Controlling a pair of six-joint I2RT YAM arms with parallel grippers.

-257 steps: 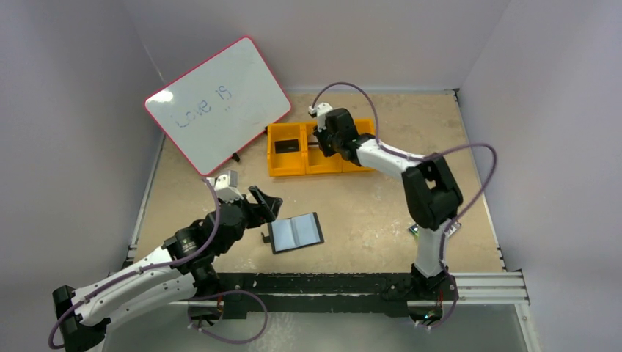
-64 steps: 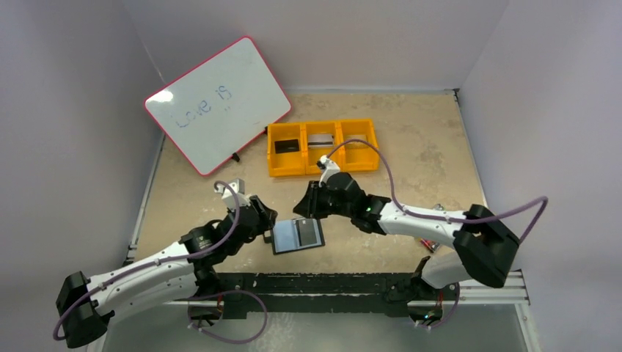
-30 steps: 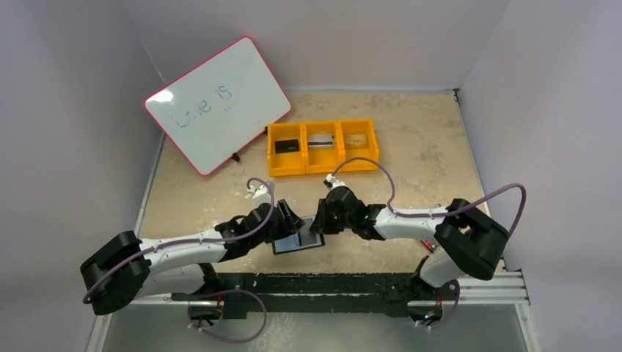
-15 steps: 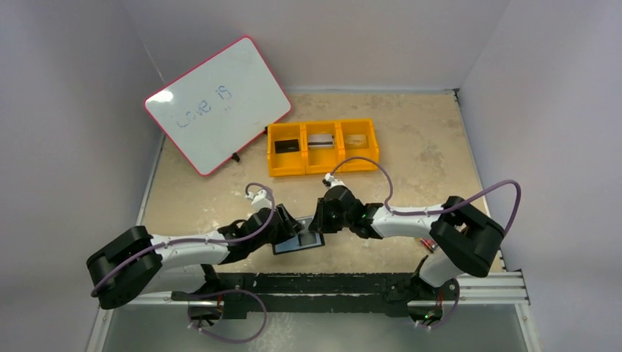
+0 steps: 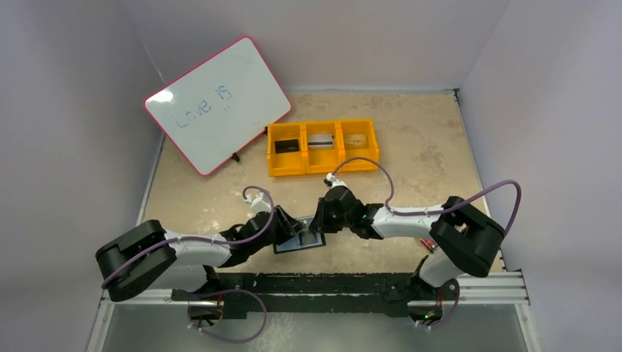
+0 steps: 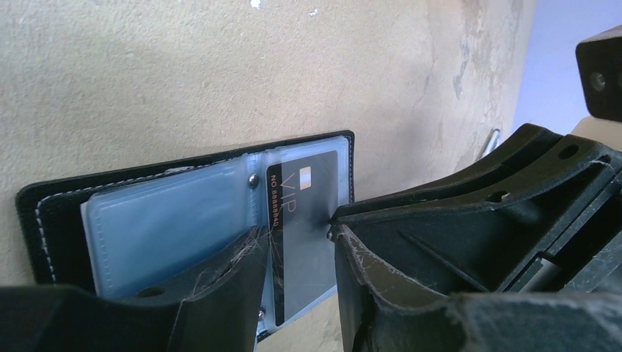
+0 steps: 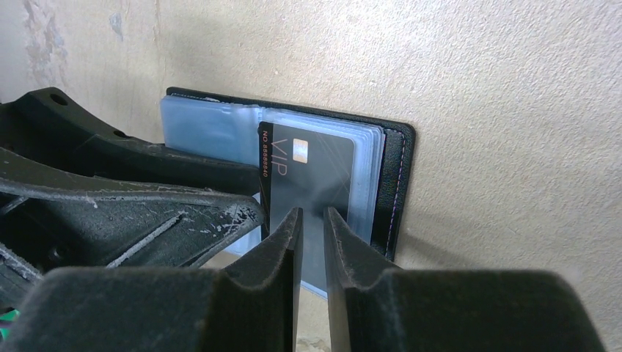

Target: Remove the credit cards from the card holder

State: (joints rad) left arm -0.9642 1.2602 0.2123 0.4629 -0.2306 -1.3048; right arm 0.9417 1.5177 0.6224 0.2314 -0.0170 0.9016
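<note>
The small black book-fold card holder with cloudy clear plastic sleeves lies open and flat on the speckled tan worktop, close to the near edge and between my two arms. I have both of them bent low over it.

The step in hand, as I judge it, is drawing out the black plastic card marked VIP in pale letters, which sits on the right-hand stack of sleeves. The left tool has its fingers apart, one on each side of the fold, apparently to pin the holder down; I cannot tell whether they press on it yet. The right tool comes at the card's near edge with its fingers almost together. A thin slit shows between them and nothing is clamped.

Next, I think the right fingers must catch that edge and slide the card out along its sleeve while the left holds the cover flat. The sleeves look slippery and limp, so the whole holder could drag along.

Three compartments of the orange plastic tray at the back each hold a card: a black one, a silvery-grey one and a pale one. The job looks well advanced.
</note>
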